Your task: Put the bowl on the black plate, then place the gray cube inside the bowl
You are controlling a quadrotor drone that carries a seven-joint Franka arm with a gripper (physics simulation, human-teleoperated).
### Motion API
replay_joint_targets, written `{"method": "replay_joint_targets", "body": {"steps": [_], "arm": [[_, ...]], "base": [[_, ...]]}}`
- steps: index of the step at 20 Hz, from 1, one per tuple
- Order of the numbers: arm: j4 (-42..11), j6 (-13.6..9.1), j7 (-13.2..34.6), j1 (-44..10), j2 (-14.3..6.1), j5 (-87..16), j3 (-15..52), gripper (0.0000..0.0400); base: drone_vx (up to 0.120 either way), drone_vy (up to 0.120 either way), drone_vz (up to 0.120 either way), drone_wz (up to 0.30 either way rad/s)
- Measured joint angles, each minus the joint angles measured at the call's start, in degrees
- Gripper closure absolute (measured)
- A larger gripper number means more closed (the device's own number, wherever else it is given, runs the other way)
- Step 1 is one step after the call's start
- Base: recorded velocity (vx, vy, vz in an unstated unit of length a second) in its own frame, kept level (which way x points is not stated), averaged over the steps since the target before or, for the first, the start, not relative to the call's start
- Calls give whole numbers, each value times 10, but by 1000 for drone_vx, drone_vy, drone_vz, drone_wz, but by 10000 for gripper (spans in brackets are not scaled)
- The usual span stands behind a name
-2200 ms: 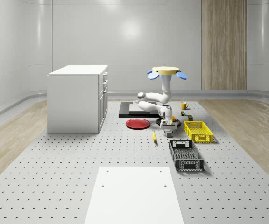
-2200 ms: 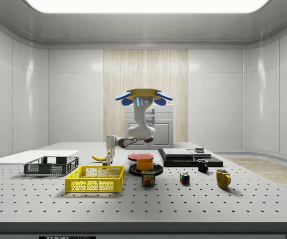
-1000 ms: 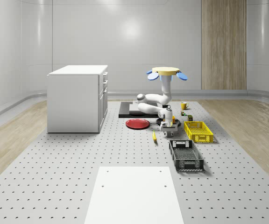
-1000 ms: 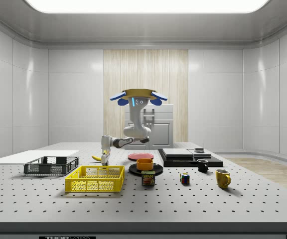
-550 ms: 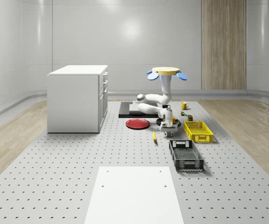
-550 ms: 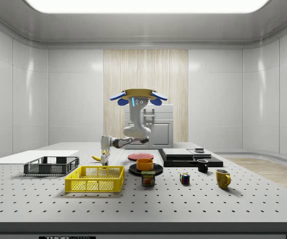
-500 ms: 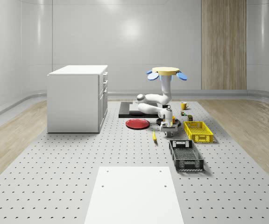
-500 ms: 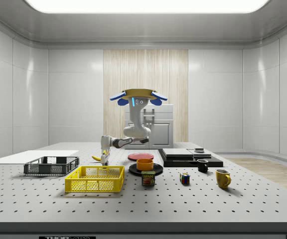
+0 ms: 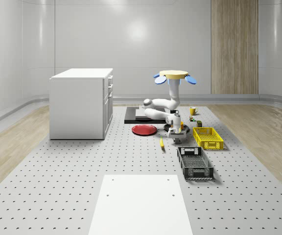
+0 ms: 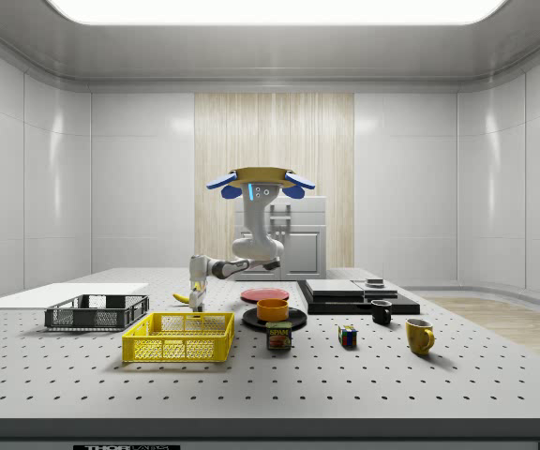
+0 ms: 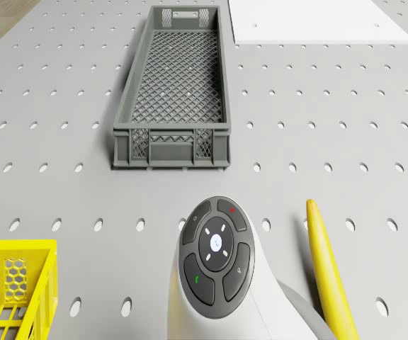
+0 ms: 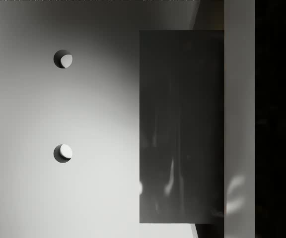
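The orange bowl (image 10: pixel 273 308) sits on the black plate (image 10: pixel 295 321). The drone (image 9: pixel 175 76) hovers above this spot, and its white arm folds down toward the whole-scene view's front. My gripper (image 10: pixel 196 300) hangs low over the table, to the side view's left of the plate and next to the banana (image 9: pixel 162 143). In the whole-scene view the gripper (image 9: pixel 175 139) stands between the banana and the yellow basket (image 9: pixel 208 137). My dark gray flat-sided gripper finger shows over the perforated table, very close to the wrist camera. The arm's wrist (image 11: pixel 216 258) covers the gripper from above.
A dark crate (image 11: pixel 172 88) lies ahead of the gripper and a white sheet (image 9: pixel 141 203) beyond it. A red plate (image 9: pixel 144 129) and a white cabinet (image 9: pixel 81 103) stand to the whole-scene view's left. A can (image 10: pixel 278 336), a colour cube (image 10: pixel 347 336) and two mugs (image 10: pixel 419 336) sit near the black plate.
Since 2.2 s ago the drone and arm shifted to the side view's left, which carried the gripper toward the whole-scene view's front. Over the last second nothing has moved.
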Motion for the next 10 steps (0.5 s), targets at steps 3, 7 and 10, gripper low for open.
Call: {"method": "replay_joint_targets", "body": {"steps": [3,7,10], "arm": [[-6,-7,0,3,1,15,16,148],[-14,-17,2,7,2,40,42,149],[-17,-21,2,8,2,52,54,150]], "base": [[0,0,0,0],[0,0,110,0],[0,0,120,0]]}}
